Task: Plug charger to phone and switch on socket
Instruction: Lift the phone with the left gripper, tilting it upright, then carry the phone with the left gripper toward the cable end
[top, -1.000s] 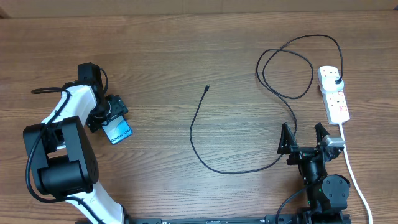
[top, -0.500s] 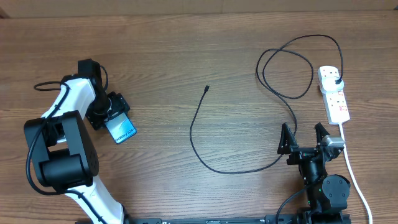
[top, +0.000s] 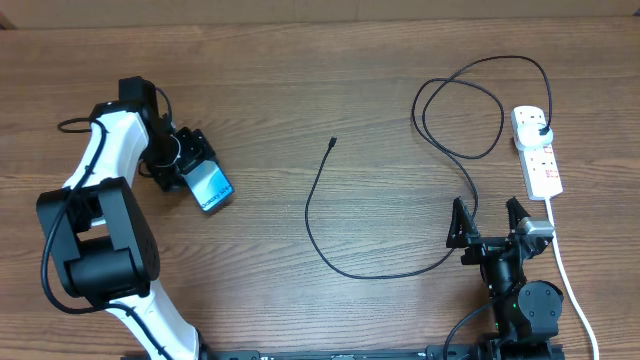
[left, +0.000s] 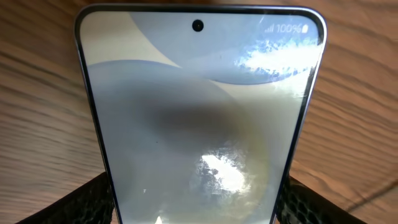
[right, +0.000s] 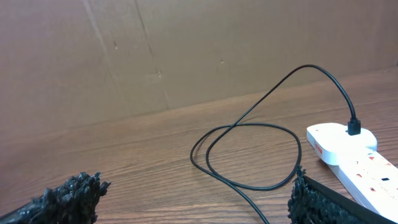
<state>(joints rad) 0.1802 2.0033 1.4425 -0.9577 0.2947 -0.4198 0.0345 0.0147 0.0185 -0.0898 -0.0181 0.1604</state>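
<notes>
Shifted right and farther, the phone (top: 211, 187) stays clamped in the left gripper (top: 192, 168) to near the charger (top: 307, 212) tip (plug already in the socket (top: 541, 165)), while the right gripper (top: 489, 226) waits open

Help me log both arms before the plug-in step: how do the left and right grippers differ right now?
The left gripper has its fingers closed on the phone; the right gripper is wide open and empty. The left gripper points almost straight down; the right gripper points straight away from its base, beside the power strip and its white cord. Both have black fingers.
</notes>
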